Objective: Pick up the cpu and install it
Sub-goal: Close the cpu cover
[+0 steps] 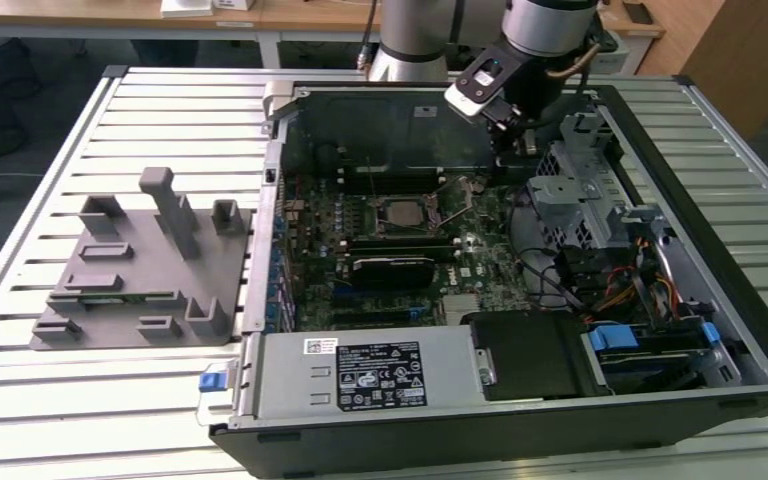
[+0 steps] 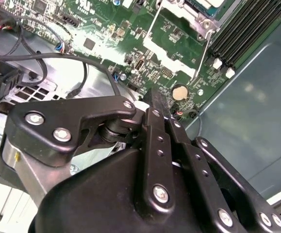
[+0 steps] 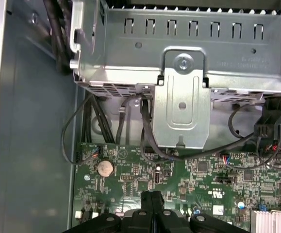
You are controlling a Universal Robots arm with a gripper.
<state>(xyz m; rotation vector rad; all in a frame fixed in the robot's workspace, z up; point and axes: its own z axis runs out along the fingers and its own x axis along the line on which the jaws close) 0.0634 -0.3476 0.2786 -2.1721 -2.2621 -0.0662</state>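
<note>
exterior view: looking down from high in front at the slatted bench (image 1: 117, 400) and open computer case (image 1: 518, 400) | both wrist views: riding close above the motherboard (image 2: 179, 43), sharing its coin cell (image 3: 105, 168) and the claw (image 3: 151, 206)

The open computer case (image 1: 518, 300) is reached from above. Over the motherboard (image 1: 398, 250) free room is found around the socket (image 1: 404, 212), bounded by the upright case wall (image 1: 357, 125) behind. Toward the exterior view's right, passage is blocked by the metal drive cage (image 1: 584, 190) and loose cables (image 1: 624, 290). The tool (image 3: 152, 204), fingers pressed together, is seen close above the board, beside the cage bracket (image 3: 181, 102). The grey fixture (image 1: 144, 265) stands on the slatted surface (image 1: 91, 400).
</note>
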